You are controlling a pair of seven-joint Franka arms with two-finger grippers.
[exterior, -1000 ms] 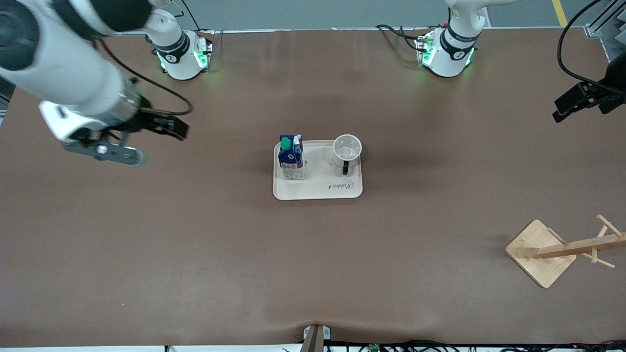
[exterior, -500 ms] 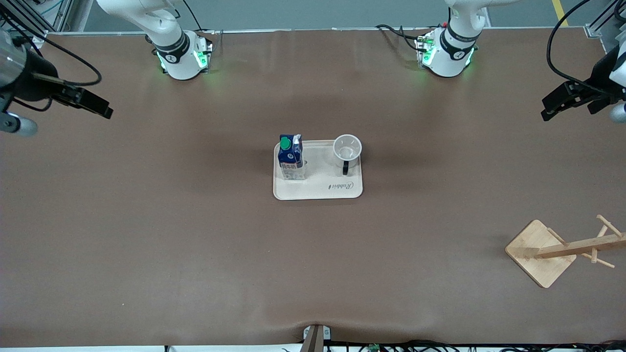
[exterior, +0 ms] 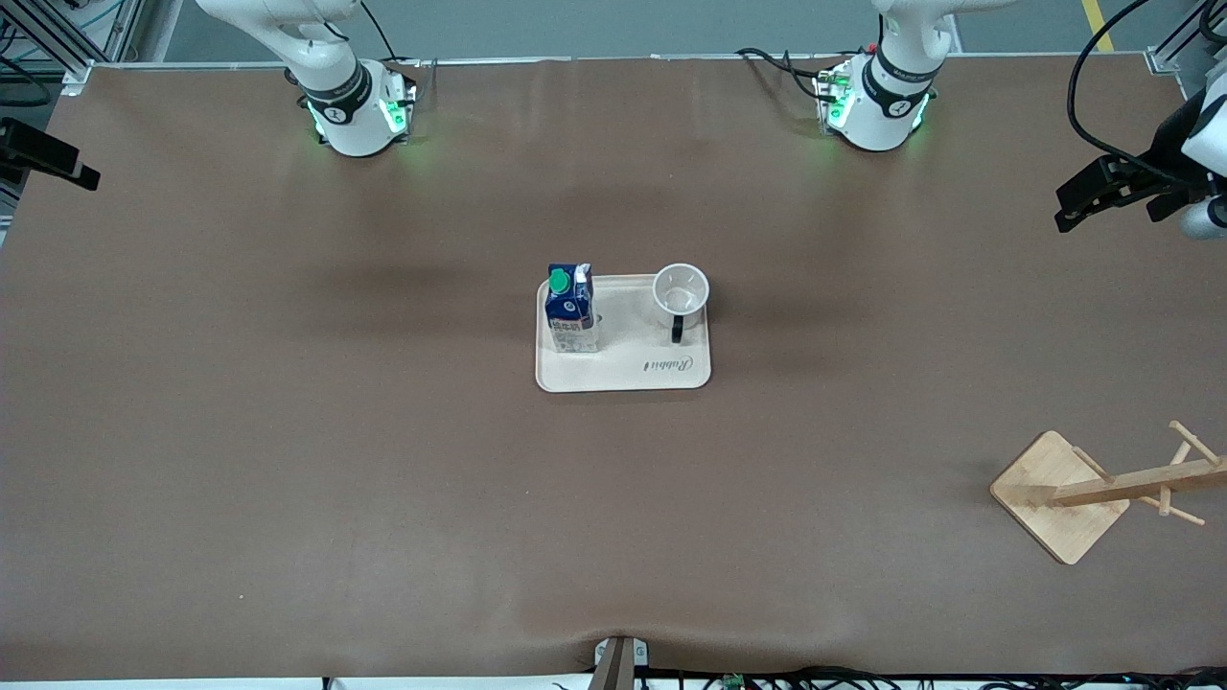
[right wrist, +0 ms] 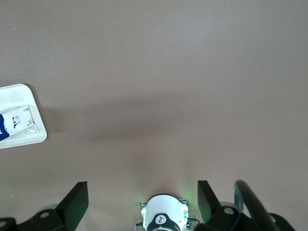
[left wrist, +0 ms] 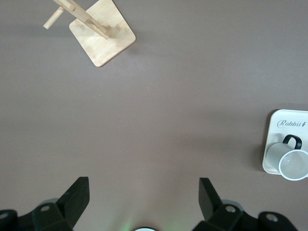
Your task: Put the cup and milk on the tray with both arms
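Observation:
The cream tray [exterior: 623,372] lies at the table's middle. On it the blue milk [exterior: 570,309] carton stands upright toward the right arm's end. The white cup [exterior: 681,290] stands upright toward the left arm's end, its black handle pointing at the front camera. My left gripper [exterior: 1078,199] hangs open and empty over the table's edge at the left arm's end. Its wrist view shows the gripper [left wrist: 143,197] open above bare table, with the cup [left wrist: 291,162] and tray [left wrist: 284,126] off to one side. My right gripper [exterior: 57,163] hangs open over the right arm's end edge. In its wrist view the gripper [right wrist: 142,198] is open, and the tray [right wrist: 19,94] and milk [right wrist: 12,122] sit at the picture's edge.
A wooden peg rack [exterior: 1059,494] stands upright on its base near the front camera at the left arm's end, also seen as the rack [left wrist: 98,36] in the left wrist view. The arm bases [exterior: 359,110] [exterior: 877,105] glow green along the table's back edge.
The right arm has swung from over the table out to its end's edge, gripper still open. The left gripper has drifted slightly. Tray, milk and cup have not moved.

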